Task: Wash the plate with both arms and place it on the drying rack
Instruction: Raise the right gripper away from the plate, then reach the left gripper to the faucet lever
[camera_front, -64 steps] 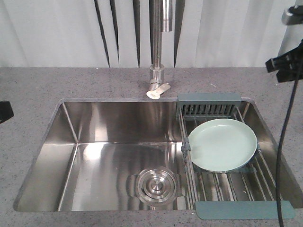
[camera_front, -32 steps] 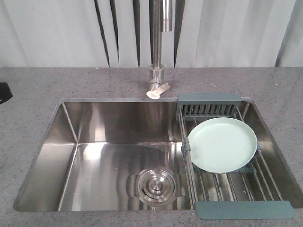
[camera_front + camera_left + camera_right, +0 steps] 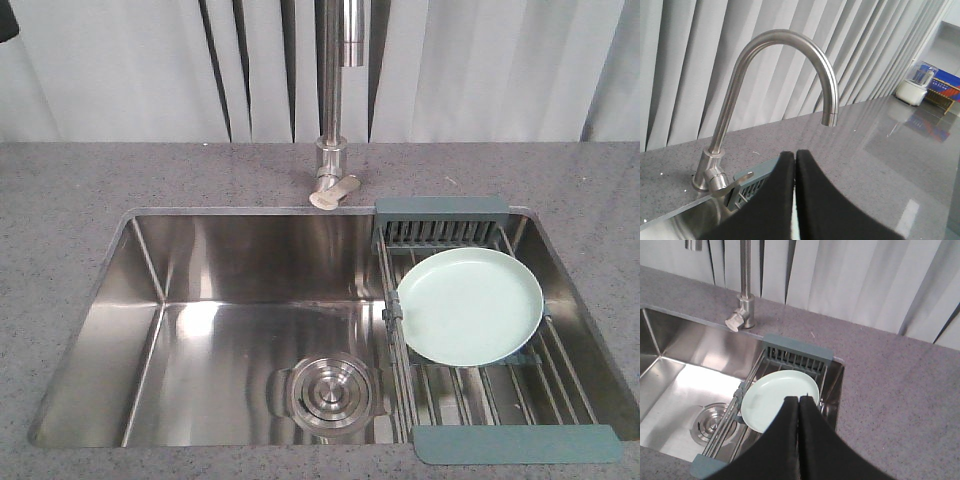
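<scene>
The pale mint-green plate (image 3: 470, 305) lies flat on the steel rods of the drying rack (image 3: 515, 443), which spans the right end of the sink. In the right wrist view, my right gripper (image 3: 800, 399) is shut with nothing between its fingers. It hovers well above the plate (image 3: 775, 397) and the rack (image 3: 797, 352). My left gripper (image 3: 795, 152) is also shut and empty. It is held high over the counter, far to the left of the rack. Neither gripper shows in the front view, apart from a dark scrap at the top left corner.
The steel sink (image 3: 250, 260) has a round drain (image 3: 328, 392) in its floor. A tall curved faucet (image 3: 335, 100) rises behind it, with its spout (image 3: 830, 117) some way from my left gripper. Grey counter surrounds the sink. A white appliance (image 3: 912, 87) stands far off on the counter.
The right arm has left the front view, and the left arm nearly has. The right arm and its cable were at the upper right, the left at the left edge. The plate has not moved.
</scene>
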Controlling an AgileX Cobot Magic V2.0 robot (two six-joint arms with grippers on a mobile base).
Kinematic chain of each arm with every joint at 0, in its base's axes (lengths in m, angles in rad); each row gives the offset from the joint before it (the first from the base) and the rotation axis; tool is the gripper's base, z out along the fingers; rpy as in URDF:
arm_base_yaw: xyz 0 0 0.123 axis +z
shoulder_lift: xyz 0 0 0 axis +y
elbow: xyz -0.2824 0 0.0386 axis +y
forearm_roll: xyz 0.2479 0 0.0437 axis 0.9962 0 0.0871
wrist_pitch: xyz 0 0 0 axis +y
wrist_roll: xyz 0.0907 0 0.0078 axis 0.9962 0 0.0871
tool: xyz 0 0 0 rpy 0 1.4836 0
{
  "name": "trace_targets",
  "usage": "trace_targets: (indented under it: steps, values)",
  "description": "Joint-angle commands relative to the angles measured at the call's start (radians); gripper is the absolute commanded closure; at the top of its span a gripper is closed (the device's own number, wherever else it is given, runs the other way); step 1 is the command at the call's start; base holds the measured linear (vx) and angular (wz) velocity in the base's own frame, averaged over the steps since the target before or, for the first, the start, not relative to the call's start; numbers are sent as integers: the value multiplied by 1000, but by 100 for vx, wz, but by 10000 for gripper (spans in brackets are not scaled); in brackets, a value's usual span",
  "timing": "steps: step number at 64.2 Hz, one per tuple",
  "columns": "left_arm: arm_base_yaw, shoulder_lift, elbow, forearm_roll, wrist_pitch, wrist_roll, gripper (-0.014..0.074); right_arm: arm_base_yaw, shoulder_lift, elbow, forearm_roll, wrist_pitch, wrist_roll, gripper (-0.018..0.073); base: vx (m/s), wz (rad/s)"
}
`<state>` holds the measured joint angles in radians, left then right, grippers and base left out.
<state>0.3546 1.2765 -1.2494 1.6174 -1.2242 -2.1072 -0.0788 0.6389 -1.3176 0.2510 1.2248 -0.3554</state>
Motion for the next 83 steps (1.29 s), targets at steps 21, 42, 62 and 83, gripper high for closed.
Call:
trace_targets:
  steps: [21,42,62,83]
  values:
    - [-187,241,-215,-183,198,-8,603,-4,-98,149,-6,-132,-9,566,0,0]
    - [-367,506,-335,-181,179,-8,603,-4,-98,149,-6,-129,-9,566,0,0]
    - [-474,677,-362,-189,152,-8,603,-4,-98,149,-6,-107,-9,566,0,0]
    - [-565,755,-362,-216,121,-8,603,-4,-98,152,-6,-106,-10,566,0,0]
